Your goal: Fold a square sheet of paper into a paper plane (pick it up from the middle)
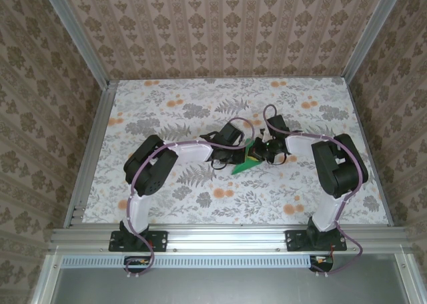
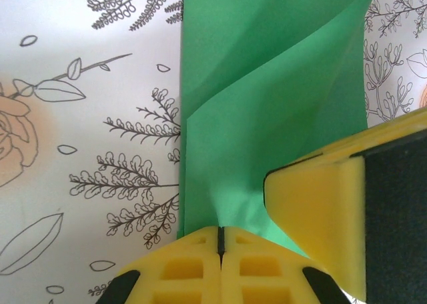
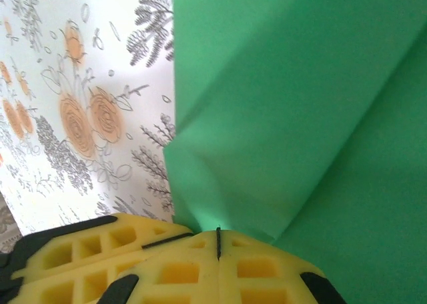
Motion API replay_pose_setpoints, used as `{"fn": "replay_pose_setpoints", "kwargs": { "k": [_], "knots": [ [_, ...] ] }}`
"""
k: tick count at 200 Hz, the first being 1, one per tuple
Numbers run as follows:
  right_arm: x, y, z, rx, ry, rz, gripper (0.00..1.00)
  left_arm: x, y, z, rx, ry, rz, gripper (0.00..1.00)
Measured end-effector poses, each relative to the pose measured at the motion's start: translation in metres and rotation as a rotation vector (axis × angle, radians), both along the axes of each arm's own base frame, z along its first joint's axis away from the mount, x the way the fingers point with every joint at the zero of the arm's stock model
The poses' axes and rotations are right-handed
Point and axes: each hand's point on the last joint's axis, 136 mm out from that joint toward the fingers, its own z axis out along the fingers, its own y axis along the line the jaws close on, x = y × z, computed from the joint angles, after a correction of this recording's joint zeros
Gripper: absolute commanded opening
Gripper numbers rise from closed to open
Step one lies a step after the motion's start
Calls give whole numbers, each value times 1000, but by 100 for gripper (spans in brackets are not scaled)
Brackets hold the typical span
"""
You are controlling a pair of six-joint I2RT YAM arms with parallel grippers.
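- Floral-printed tabletop (image 1: 200, 191) lies beneath both arms, with patterned walls (image 1: 220, 24) around it. The green square sheet of paper (image 1: 247, 160) is held between the two grippers, near the middle of that surface.
- The left gripper (image 2: 219, 241) is clenched, its yellow tips pressed together on the near edge of the sheet. Ahead of them the paper rises in curved, doubled layers.
- The right gripper (image 3: 218, 241) is likewise clamped on an edge of the sheet, with the green spreading ahead of it and to its right.
- In the left wrist view, a second yellow finger (image 2: 313, 211) is seen just to the right of the left tips. It is judged to belong to the right gripper.
- A tear could be started if the two grippers were drawn apart. The paper is thin, both pinches sit close together, and little slack is left between them.
- A skewed crease could be set. The layers ahead of the left tips are bowed and their edges do not look aligned, so an error pressed in now would be carried into later folds.
- The sheet could slip out of one pinch, since only a narrow margin appears to be gripped. A quick swing or twist would be enough to cause it.
- The fingers could be knocked together, given how near they stand.
- The free part could be crumpled if it were lowered or dragged against the surface below the grippers.
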Motion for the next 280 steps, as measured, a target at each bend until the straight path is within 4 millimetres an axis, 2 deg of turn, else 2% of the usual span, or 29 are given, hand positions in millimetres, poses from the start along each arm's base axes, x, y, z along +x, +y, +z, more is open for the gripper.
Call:
{"fn": "replay_pose_setpoints", "kwargs": {
  "k": [31, 67, 127, 169, 186, 199, 254, 280],
  "knots": [
    [7, -1, 4, -14, -14, -8, 0, 0, 0, 0, 0, 0, 0, 0],
    [3, -5, -11, -44, 27, -13, 0, 0, 0, 0, -1, 2, -2, 0],
    [6, -10, -10, -54, 20, -8, 0, 0, 0, 0, -1, 1, -2, 0],
    [24, -18, 1, -50, -11, -40, 0, 0, 0, 0, -1, 3, -2, 0],
    [31, -22, -3, -49, -12, -55, 0, -1, -1, 0, -2, 3, -3, 0],
    [30, -26, -11, -47, 7, -62, 0, -1, -1, 0, -3, 5, -4, 0],
    [33, -29, -9, -39, 7, -72, 0, -1, -1, 0, -4, 5, -5, 0],
    [38, -38, -9, -37, 2, -97, 0, -1, -1, 0, -4, 5, -5, 0]
  ]
}}
